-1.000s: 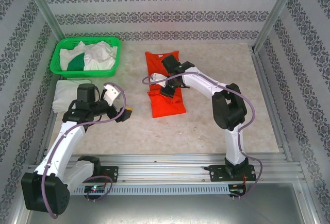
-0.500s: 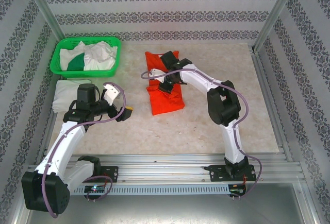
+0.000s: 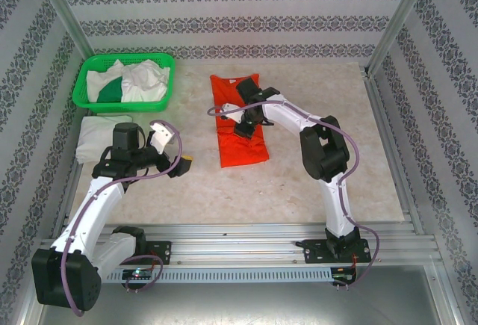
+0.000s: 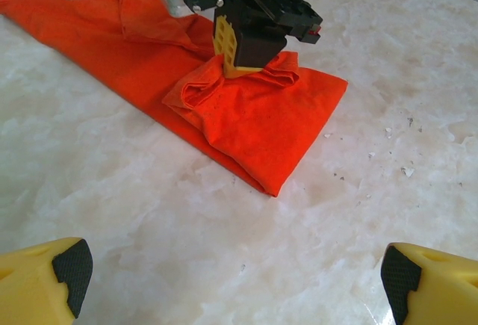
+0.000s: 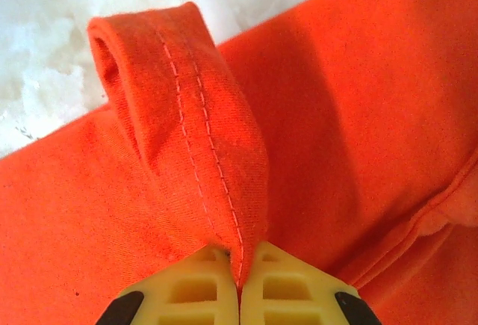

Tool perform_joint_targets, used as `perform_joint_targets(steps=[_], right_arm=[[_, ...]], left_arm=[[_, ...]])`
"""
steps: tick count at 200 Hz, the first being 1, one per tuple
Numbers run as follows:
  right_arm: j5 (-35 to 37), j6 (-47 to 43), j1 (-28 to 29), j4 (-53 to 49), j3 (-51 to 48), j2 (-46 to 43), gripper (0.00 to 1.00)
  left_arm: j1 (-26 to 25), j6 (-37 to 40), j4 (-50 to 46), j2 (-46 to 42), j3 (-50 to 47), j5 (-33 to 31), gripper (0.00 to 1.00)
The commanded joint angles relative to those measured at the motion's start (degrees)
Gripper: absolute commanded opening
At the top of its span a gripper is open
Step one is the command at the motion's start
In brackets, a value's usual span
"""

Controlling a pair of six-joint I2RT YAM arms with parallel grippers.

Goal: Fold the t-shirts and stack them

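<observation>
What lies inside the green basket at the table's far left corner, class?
The basket holds crumpled white tees and a dark green tee between them. The pile covers the basket's floor, so anything underneath is hidden.

Bare marble table lay open near and right of the orange-red t-shirt. The green mesh basket and folded white t-shirt crowded the far-left corner; the right arm crossed the middle
</observation>
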Motion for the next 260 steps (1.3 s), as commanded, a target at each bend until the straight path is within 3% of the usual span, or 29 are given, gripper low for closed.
perform_joint_targets(steps=[1, 132, 159, 165, 181, 207, 232, 260], right_arm=[[0.3, -0.7, -0.5, -0.3, -0.7, -2.6, 0.0], [0.6, 0.4, -0.1, -1.5, 6.9, 3.6, 0.0], [0.9, 0.8, -0.2, -1.0, 7.1, 3.7, 0.13], [1.2, 1.0, -0.2, -0.9, 7.2, 3.5, 0.21], [2.1, 2.6, -0.4, 1.3, 6.4, 1.7, 0.55], [5.5, 7.6, -0.8, 10.4, 0.5, -4.3, 0.77], [8.8, 12.7, -1.2, 17.6, -6.8, -10.7, 0.83], [5.2, 12.0, -0.7, 19.1, -15.3, -14.8, 0.84]], left_arm=[[-0.3, -0.3, 3.0, 0.2, -0.5, 1.5, 1.0], [-0.3, 0.5, 1.6, -0.7, -0.6, 0.5, 1.0], [-0.4, 0.6, 1.8, -0.6, -0.5, 0.7, 1.0], [-0.3, 0.6, 1.8, -0.4, -0.5, 0.8, 1.0], [-0.3, 0.1, 2.2, -0.2, -0.7, 1.3, 1.0], [-1.8, -1.1, 5.5, 0.0, -1.7, 0.2, 1.0], [-4.2, -1.1, 7.3, 1.5, -1.4, -1.4, 1.0], [-5.7, -1.8, 9.6, 3.9, -1.2, -1.8, 1.0]])
